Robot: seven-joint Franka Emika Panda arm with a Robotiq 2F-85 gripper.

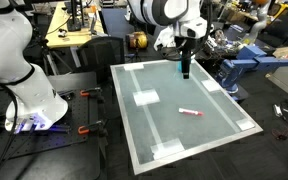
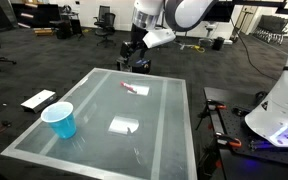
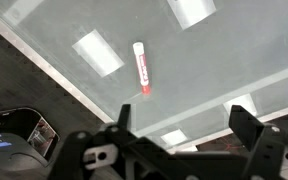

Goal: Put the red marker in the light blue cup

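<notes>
The red marker [image 1: 189, 112] lies flat on the glass table [image 1: 224, 125]; it also shows in an exterior view [image 2: 131, 88] and in the wrist view [image 3: 140, 68], red with a whitish end. The light blue cup [image 2: 60, 120] stands upright near a table corner; it is out of view in the wrist view. My gripper [image 1: 184, 68] hangs high above the table, well clear of the marker. In the wrist view its two fingers [image 3: 180, 122] are spread apart with nothing between them.
White tape patches [image 1: 145, 98] mark the glass. A white flat object [image 2: 37, 100] lies off the table's edge near the cup. Robot base and clamps [image 1: 29, 120] stand beside the table; lab benches and chairs are behind.
</notes>
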